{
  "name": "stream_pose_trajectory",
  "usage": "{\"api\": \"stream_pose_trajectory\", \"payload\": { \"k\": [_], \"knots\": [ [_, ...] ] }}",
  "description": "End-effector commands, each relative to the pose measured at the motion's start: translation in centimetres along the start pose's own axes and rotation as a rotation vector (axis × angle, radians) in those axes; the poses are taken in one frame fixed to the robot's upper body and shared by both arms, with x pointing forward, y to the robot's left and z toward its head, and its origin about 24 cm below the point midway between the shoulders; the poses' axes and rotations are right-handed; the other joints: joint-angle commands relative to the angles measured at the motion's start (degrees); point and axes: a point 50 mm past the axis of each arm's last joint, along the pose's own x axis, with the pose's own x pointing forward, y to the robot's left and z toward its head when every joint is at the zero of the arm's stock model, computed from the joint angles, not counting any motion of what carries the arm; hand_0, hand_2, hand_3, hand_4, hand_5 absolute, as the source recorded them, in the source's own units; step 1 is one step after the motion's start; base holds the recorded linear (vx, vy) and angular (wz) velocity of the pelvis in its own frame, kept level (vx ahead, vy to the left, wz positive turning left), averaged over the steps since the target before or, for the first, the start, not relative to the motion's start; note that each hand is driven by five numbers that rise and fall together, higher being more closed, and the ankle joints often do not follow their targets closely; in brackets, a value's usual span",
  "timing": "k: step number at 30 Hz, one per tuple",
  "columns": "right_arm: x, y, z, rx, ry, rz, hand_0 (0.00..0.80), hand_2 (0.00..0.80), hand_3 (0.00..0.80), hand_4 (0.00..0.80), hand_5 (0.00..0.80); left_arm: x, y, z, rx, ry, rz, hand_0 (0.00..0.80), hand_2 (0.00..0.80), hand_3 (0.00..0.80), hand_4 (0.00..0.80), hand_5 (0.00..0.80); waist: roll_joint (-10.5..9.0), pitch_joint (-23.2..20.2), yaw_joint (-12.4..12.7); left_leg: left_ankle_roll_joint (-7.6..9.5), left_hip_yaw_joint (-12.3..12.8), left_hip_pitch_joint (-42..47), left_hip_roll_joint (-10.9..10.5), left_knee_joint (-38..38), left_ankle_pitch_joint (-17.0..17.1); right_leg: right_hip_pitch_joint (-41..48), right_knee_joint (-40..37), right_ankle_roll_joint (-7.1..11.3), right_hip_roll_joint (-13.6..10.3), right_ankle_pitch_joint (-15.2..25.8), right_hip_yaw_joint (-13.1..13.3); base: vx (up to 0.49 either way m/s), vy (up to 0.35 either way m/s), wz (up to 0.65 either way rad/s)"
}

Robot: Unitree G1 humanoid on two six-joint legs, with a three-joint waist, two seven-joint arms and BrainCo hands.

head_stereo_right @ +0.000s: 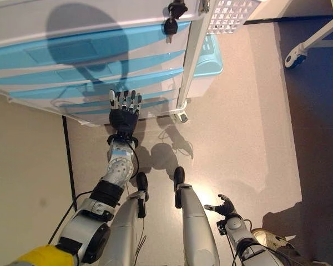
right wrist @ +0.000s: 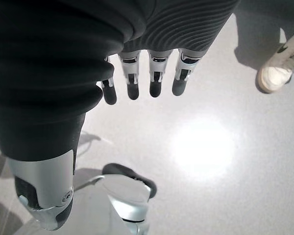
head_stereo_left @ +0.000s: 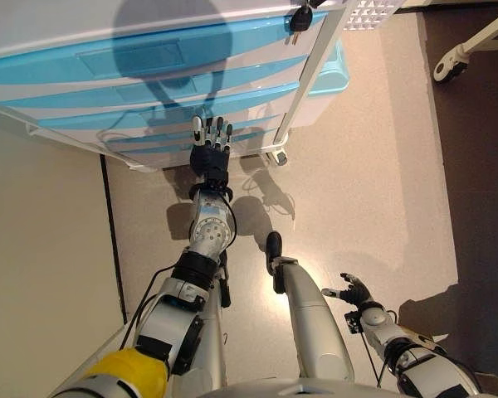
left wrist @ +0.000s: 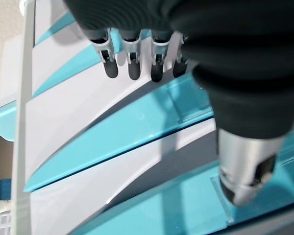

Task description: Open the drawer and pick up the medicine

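Left eye view: The left hand (head_stereo_left: 211, 149) was extended forward with its fingers straight and slightly spread, the tips at the front of a lower drawer (head_stereo_left: 191, 137) of the white cabinet (head_stereo_left: 149, 33). The cabinet carried a stack of drawers with light blue fronts, all of them closed. A bunch of keys (head_stereo_left: 299, 18) hung at the upper corner of the cabinet. A castor (head_stereo_left: 278, 156) showed at the cabinet's lower corner. The right hand (head_stereo_left: 354, 291) hung low beside the body, well apart from the cabinet, with fingers loosely relaxed and holding nothing. No medicine could be seen.

Right eye view: A white perforated basket (head_stereo_right: 230, 14) was mounted beside the keys. A light blue tray (head_stereo_right: 208, 55) projected from the cabinet's far side. A white frame leg with a wheel (head_stereo_right: 293, 57) stood on the darker floor, well apart from the cabinet.

Left wrist view: The fingers (left wrist: 132, 56) were straight and side by side, with the thumb (left wrist: 245, 171) held apart. Past them lay the blue and white drawer fronts. It could not be told whether the fingertips touched a front.

Right wrist view: The fingers (right wrist: 154, 76) were straight and empty above the grey floor (right wrist: 210, 147). A person's white shoe (right wrist: 279, 68) showed at the edge.
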Motion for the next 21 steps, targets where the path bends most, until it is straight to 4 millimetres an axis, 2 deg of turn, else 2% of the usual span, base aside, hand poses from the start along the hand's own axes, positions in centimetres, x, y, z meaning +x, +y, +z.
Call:
{"api": "stream_pose_trajectory", "payload": {
  "k": [1, 5, 15, 16, 21],
  "knots": [
    [-1.1, -1.3, -3.8, -0.027, 0.084, -0.01, 0.0, 0.0, 0.0, 0.0, 0.0, 1.0, -3.1, 2.0, -0.016, -0.108, -0.157, 0.0, 0.0, 0.0, 0.0, 0.0, 1.73, -4.34, -0.61, 3.51, 0.01, -2.01, -1.31, 1.98, -3.42, 0.18, -2.5, 4.01, 1.14, 3.39, 0.42, 0.008, -0.013, -0.03],
    [-1.3, -1.6, -4.5, -0.035, 0.109, -0.007, 0.0, 0.0, 0.0, 0.0, 0.0, 1.0, -3.4, 2.6, -0.008, -0.123, -0.195, 0.0, 0.0, 0.0, 0.0, 0.0, 1.94, -4.71, -0.49, 3.5, -0.24, -1.78, -1.44, 2.0, -3.51, 0.48, -2.61, 4.0, 1.17, 3.3, 0.27, 0.0, 0.0, 0.0],
    [-1.3, -1.8, -4.4, -0.041, 0.106, 0.007, 0.0, 0.0, 0.0, 0.0, 0.0, 1.3, -3.4, 4.6, -0.029, -0.19, -0.216, 0.0, 0.0, 0.0, 0.0, 0.0, 2.19, -6.01, -0.11, 3.45, -0.3, -0.47, -1.55, -0.25, -3.14, 1.57, -4.38, 4.19, 1.14, 3.72, 0.25, 0.012, 0.005, -0.02],
    [-1.3, -1.8, -4.6, -0.045, 0.111, 0.01, 0.0, 0.0, 0.0, 0.0, 0.0, 1.3, -3.0, 5.3, -0.027, -0.214, -0.204, 0.0, 0.0, 0.0, 0.0, 0.0, 2.19, -6.2, 0.02, 3.44, -0.46, -0.14, -1.66, -0.41, -3.13, 1.84, -4.44, 4.24, 1.06, 3.72, 0.16, 0.0, 0.0, 0.0],
    [-1.5, -1.7, -5.2, -0.067, 0.134, 0.028, 0.0, 0.0, 0.0, 0.0, 0.0, 1.0, -2.0, 5.9, -0.019, -0.226, -0.194, 0.0, 0.0, 0.0, 0.0, 0.0, 1.93, -6.5, 0.53, 3.33, -0.87, 1.31, -1.84, -1.52, -2.77, 3.32, -4.96, 4.33, 0.7, 3.76, -0.16, 0.0, 0.0, 0.0]
  ]
}}
